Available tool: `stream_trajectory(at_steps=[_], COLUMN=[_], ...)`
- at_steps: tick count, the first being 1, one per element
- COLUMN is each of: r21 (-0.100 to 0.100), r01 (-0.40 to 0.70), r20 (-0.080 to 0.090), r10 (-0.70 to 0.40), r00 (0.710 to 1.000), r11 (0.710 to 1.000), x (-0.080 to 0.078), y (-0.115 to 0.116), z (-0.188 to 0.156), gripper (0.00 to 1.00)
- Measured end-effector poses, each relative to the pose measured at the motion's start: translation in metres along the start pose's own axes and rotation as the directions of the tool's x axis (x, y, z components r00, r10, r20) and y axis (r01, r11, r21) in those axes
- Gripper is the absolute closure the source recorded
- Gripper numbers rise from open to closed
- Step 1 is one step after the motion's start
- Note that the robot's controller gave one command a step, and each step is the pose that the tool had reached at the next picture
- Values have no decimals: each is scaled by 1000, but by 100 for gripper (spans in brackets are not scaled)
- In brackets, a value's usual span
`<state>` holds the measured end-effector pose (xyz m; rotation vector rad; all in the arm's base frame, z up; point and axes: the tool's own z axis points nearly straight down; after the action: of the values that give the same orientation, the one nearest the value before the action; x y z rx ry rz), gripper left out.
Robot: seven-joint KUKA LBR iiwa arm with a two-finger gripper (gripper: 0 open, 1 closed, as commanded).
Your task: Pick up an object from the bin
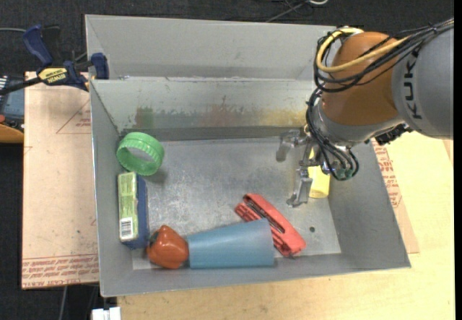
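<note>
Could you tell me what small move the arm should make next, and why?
Probably shift the open jaws a little toward the yellow block, so that it sits between them before closing. It lies right beside them, apart from the red comb and blue cup, so it looks the easiest grasp.

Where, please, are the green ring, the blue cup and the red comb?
green ring (123, 154): camera view, left rim.
blue cup (231, 245): camera view, side wall.
red comb (273, 225): camera view, its middle.

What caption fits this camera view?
Open gripper in the grey bin, beside a small yellow block at right.
</note>
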<state>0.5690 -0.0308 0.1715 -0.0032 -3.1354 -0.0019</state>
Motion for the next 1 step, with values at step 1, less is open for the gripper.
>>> stream_trajectory(at_steps=[1], r21=[1], r01=[2], r20=[8], r10=[-2], r00=[1000], r11=[1000], x=[-1], y=[0], z=[-5], gripper=[0])
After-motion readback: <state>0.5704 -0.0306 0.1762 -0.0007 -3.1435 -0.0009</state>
